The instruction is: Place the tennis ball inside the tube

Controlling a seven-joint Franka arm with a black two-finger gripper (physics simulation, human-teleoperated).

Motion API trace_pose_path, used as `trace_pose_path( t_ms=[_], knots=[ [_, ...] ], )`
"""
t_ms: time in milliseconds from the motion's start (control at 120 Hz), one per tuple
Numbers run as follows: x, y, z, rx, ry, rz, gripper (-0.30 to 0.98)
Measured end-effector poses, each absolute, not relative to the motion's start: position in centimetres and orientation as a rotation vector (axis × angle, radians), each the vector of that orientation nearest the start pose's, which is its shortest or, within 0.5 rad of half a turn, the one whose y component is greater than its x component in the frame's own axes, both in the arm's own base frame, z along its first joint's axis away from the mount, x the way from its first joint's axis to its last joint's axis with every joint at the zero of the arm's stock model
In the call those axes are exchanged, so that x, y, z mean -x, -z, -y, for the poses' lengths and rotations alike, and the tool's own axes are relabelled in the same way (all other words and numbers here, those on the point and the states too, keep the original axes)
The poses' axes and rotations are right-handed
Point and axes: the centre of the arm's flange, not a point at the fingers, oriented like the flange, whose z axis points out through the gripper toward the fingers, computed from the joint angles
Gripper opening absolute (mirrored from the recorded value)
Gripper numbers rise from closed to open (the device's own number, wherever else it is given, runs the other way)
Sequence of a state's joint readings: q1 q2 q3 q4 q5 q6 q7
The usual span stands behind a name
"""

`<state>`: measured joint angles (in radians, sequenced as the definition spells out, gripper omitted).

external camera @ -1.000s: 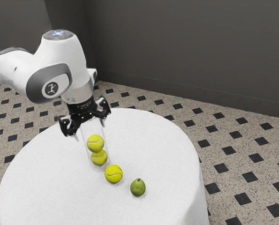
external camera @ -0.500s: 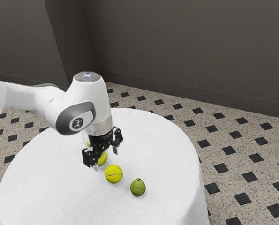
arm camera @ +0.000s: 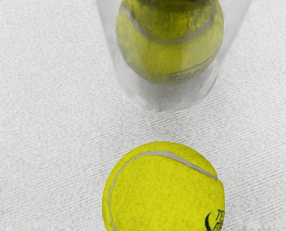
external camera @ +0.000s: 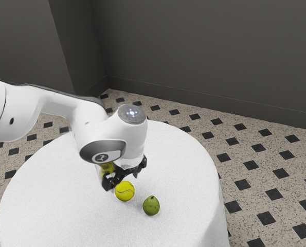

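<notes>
Exterior view: end effector low and wide open by the loose tennis ball

Its two fingers stood far apart, with nothing gripped between them. The loose ball lay on the white-covered surface, close below the end effector and outside the tube; whether a finger touched it could not be told. In the wrist view, the ball's pale seam and part of its dark lettering showed.

The clear tube stood upright just beside the end effector, partly hidden by the arm in the exterior view. Through its wall showed a yellow-green ball inside it. The wrist view showed a strip of bare surface between tube and loose ball, so the two were apart.

A green pear rested on the surface, farther from the end effector than the loose ball was.
</notes>
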<state>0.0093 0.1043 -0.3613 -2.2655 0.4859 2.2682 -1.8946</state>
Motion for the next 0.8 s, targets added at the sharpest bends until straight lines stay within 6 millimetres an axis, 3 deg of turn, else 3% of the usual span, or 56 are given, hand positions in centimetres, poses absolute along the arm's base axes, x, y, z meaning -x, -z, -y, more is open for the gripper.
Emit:
trace_pose_path(
  t_ms=[183,800],
  knots=[
    [-49.8,-28.6,16.6,2.315,0.413,1.671,0.69],
    [-51.9,-24.4,16.2,2.176,0.463,1.809,0.69]
  ],
)
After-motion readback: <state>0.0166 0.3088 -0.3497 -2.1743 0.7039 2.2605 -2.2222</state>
